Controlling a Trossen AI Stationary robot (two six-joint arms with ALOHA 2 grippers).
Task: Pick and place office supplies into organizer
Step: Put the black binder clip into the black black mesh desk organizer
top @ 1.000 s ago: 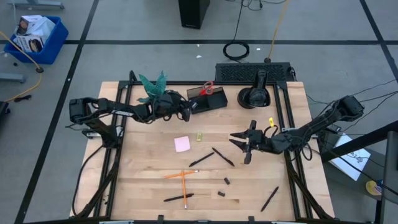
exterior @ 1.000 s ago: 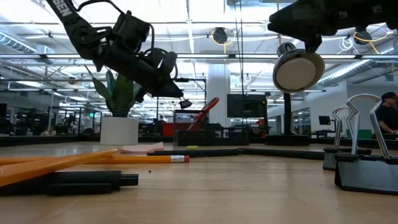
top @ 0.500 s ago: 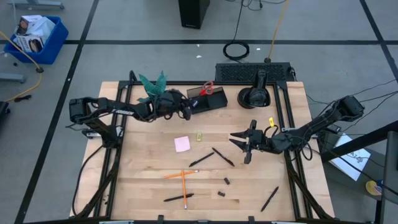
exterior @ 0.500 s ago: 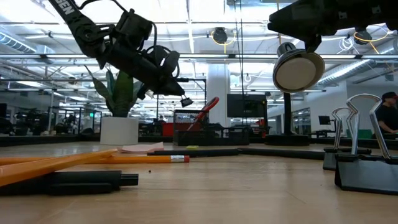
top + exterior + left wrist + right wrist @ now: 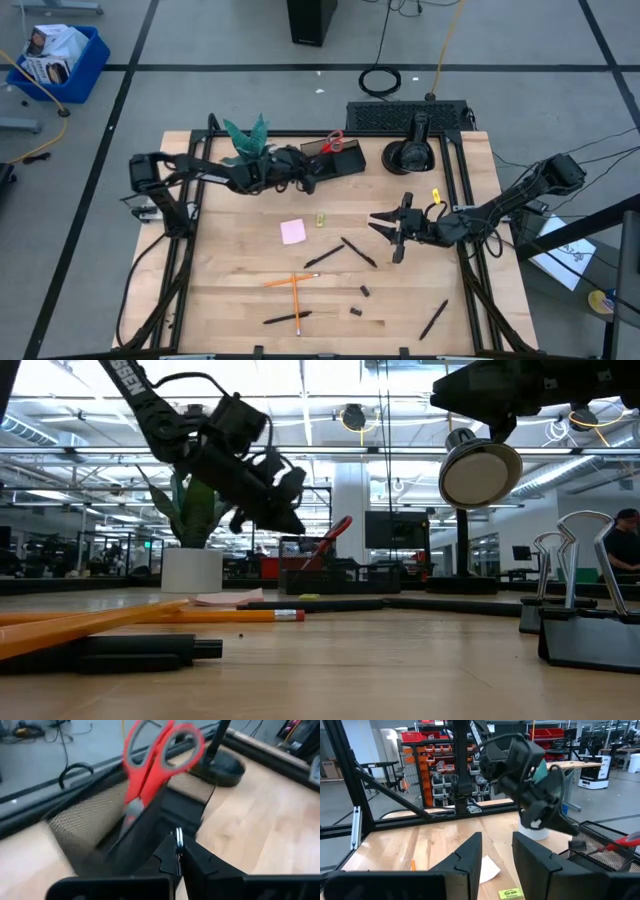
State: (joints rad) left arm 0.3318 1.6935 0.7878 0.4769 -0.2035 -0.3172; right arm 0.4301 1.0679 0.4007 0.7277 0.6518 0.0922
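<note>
The left gripper [image 5: 312,178], jaws pinching a small binder clip [image 5: 178,838], is hovering at the organizer's [image 5: 345,163] nine o'clock edge; the clip could be falling outside. The right gripper [image 5: 385,228] is waiting partly open at three o'clock.

Red-handled scissors [image 5: 150,760]; dark smoky organizer [image 5: 335,162]; pink sticky-note pad [image 5: 293,232]; orange pencil [image 5: 290,281], seemingly.

Left claw [image 5: 178,851] pinched; right claw [image 5: 496,851] parted.
</note>
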